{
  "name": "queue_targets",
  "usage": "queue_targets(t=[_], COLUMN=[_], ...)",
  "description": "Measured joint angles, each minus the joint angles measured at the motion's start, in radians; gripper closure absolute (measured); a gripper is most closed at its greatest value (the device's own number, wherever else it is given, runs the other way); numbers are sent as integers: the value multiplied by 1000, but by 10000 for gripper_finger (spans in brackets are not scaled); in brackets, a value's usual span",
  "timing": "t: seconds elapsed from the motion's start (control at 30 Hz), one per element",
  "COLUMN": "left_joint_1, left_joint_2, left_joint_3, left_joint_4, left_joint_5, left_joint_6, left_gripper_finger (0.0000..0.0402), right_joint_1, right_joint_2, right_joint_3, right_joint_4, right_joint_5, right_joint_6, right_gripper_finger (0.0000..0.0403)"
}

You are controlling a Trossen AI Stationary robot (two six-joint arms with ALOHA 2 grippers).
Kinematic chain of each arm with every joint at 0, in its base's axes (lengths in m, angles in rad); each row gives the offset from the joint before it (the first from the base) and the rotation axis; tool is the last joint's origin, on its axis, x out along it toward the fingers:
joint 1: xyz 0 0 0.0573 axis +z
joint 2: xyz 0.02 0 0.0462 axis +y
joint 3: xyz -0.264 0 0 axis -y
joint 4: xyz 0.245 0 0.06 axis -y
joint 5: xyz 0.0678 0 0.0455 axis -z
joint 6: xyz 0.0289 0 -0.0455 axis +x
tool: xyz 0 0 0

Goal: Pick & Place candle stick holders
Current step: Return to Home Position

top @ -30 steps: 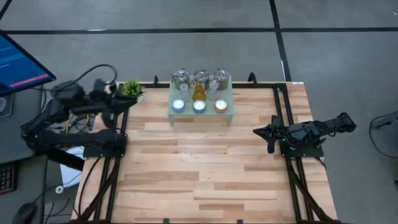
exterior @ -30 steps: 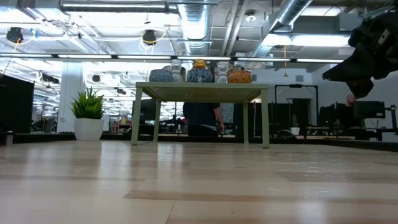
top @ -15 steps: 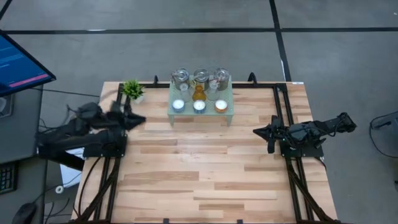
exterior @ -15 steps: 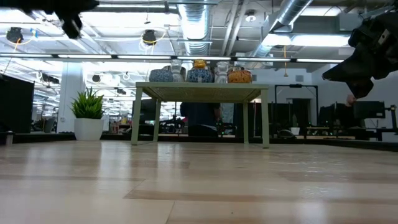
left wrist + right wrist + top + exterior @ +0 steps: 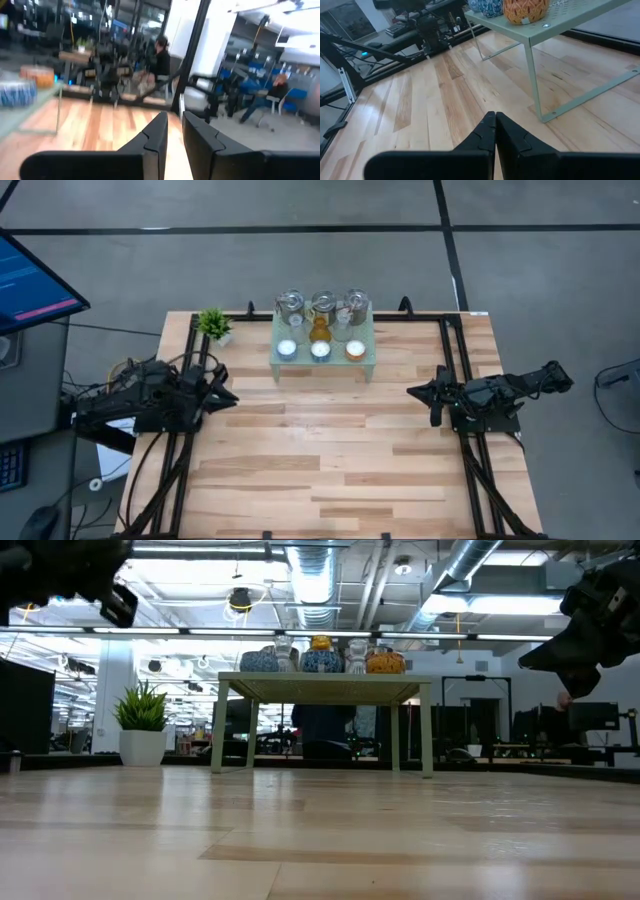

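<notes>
High view | three silvery jars point(image 5: 323, 304) behind tealight cups point(image 5: 320, 350) | on green stand point(image 5: 335, 363)

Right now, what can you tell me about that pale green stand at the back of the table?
The pale green stand is a small low table of perforated metal, as it looks, with a flat top on thin legs. It stands upright on the wooden table, at the middle of its far edge. Its top carries three silvery glass jars behind, an amber cup, and three low holders, two blue and one orange, in front. Two clear glass holders also stand on it, one on each side of the amber cup.
</notes>
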State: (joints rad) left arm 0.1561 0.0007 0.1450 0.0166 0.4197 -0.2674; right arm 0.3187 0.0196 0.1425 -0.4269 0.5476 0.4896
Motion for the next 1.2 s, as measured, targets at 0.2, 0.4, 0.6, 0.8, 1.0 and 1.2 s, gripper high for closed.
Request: queue_targets(t=[0.2,0.4,0.6,0.8,1.0,1.2], left_joint_1=[-1,-1,-1,-1,-1,0], left_joint_2=[5,16,66,113,155,109], left_joint_3=[-79,-139,-139,-139,-139,-139], left_joint_4=[54,55,60,60,62,61], left_joint_5=[-2,-1,-1,0,0,0], left_joint_6=[-10,-101,-104,-104,-104,-104], left_gripper_finger=[346,344,347,347,347,347], right_joint_1=[0,0,0,0,0,0], right_joint_2=[0,0,0,0,0,0], right_joint_3=[0,0,0,0,0,0], right_joint_4=[-2,-4,-5,-5,-6,-6], right_joint_5=[0,0,0,0,0,0], right_joint_6=[0,0,0,0,0,0], right_gripper_finger=[403,403,403,403,403,403])
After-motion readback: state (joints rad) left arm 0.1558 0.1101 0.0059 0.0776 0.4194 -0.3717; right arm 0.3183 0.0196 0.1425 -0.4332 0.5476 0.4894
